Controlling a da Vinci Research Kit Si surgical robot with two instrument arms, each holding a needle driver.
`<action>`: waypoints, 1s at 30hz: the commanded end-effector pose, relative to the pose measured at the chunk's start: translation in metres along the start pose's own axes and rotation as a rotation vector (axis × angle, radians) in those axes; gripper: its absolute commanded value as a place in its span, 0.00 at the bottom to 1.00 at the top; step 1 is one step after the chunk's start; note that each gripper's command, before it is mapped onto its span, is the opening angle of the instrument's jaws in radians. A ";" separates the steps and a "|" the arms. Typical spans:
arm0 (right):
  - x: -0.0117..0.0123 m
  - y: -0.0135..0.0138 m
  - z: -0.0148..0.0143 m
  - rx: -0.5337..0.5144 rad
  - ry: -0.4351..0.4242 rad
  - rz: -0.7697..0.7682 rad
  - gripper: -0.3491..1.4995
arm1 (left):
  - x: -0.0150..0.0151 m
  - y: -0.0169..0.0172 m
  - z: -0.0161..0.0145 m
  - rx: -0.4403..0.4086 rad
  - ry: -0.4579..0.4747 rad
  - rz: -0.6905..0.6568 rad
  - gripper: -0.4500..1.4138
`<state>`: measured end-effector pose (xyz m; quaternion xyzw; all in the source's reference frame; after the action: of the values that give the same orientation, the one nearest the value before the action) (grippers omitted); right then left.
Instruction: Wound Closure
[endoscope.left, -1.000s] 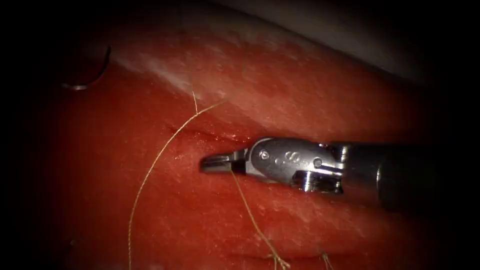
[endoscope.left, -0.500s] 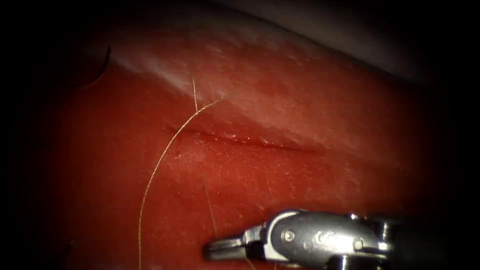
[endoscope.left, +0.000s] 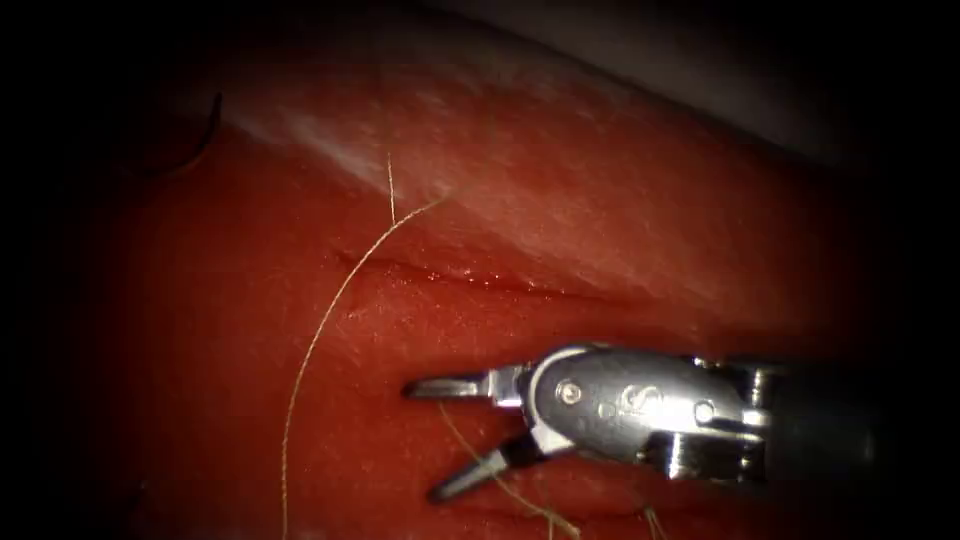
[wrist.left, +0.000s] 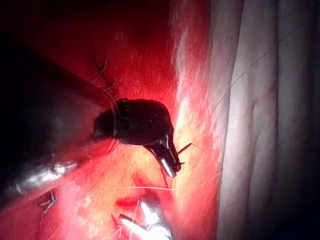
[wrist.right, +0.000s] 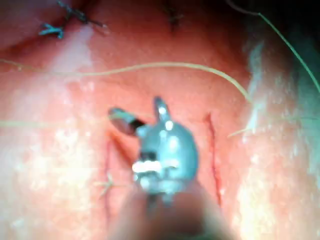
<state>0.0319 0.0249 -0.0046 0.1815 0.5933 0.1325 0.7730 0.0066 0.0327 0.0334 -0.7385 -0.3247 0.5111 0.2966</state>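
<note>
Right tool (endoscope.left: 445, 440) sits at 6 o'clock of the cut (endoscope.left: 480, 278), jaws spread, holding nothing. Thread (endoscope.left: 320, 335) curves from the cut toward 7 o'clock; a second strand crosses beneath the open jaws. Needle (endoscope.left: 205, 135) is held in the left tool's jaws at 10 o'clock, not in the tissue. Left tool (wrist.left: 167, 160): jaws closed on the needle. Risk, as judged: jaws closing could snag or fray the strand. Containers: none.
</note>
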 end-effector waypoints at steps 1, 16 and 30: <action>-0.0009 0.0019 0.0007 -0.012 0.000 -0.003 0.83 | -0.0009 -0.0004 0.0003 -0.003 -0.001 0.000 0.05; -0.0057 0.0065 0.0040 -0.097 -0.007 -0.026 0.82 | -0.0012 -0.0005 0.0005 -0.005 -0.001 0.003 0.05; -0.0071 0.0062 0.0051 -0.076 0.016 0.137 0.00 | -0.0011 -0.0005 0.0004 -0.003 0.001 0.007 0.05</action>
<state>0.0344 0.0266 0.0052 0.1917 0.5788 0.2102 0.7642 0.0063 0.0326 0.0337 -0.7404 -0.3219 0.5120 0.2932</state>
